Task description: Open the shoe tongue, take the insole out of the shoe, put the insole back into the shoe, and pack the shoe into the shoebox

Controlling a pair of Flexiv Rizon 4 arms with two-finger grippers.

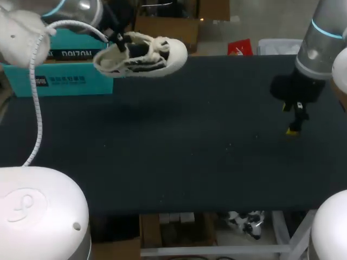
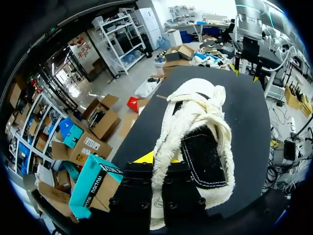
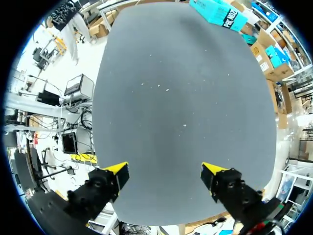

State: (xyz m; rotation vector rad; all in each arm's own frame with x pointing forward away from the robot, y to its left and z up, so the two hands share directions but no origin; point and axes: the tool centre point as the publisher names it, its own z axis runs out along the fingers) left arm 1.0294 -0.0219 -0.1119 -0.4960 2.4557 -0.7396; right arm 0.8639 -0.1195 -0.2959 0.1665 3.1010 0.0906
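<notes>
At the upper left of the head view, the left end effector (image 1: 120,44) grasps the cream shoe (image 1: 146,57), lifted above the bench (image 1: 190,141) beside the teal shoebox (image 1: 65,81). At right, the right end effector (image 1: 294,123) hangs released, 2 fingers spread.

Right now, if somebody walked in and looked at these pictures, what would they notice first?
Most likely the fluffy cream-white shoe, gripped by the left jaws and held up over the far left of the dark table, right beside the teal shoebox. After that, the right jaws, standing wide open with nothing between them above the right side of the table.
</notes>
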